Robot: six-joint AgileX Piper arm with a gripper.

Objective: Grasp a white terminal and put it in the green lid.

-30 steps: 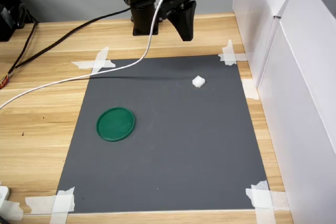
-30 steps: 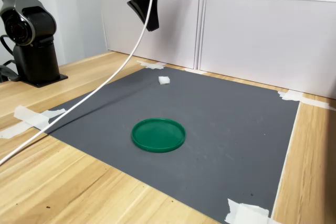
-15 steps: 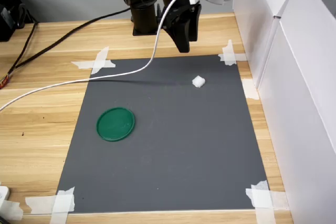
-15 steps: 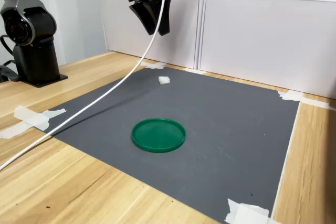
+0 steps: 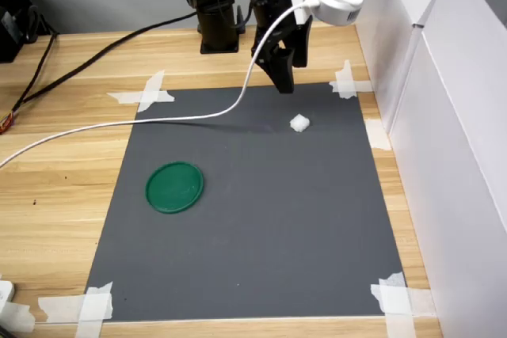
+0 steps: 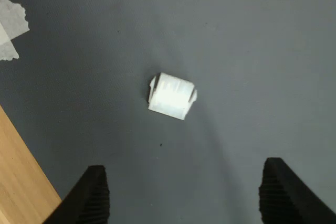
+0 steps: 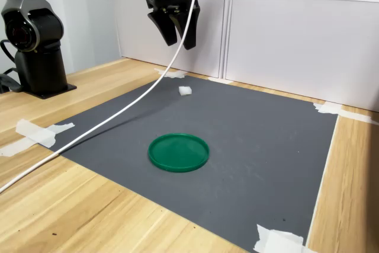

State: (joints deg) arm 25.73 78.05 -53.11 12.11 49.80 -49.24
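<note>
Tool point(image 5: 283, 77) fingers are held apart with nothing between them, hung above the far edge of the grey mat point(image 5: 261, 235) in the upper middle of the first exterior view. In the wrist view the white terminal point(image 6: 171, 96) is seen centred ahead of the gap between the two fingertips point(image 6: 92, 192), its long side lying roughly across that gap. A descent onto it is judged the next need. The green lid point(image 5: 174, 187) sits well apart, at the first exterior view's left centre.

White terminal point(image 5: 299, 123) lies apart from green lid point(image 5: 174, 187).
</note>
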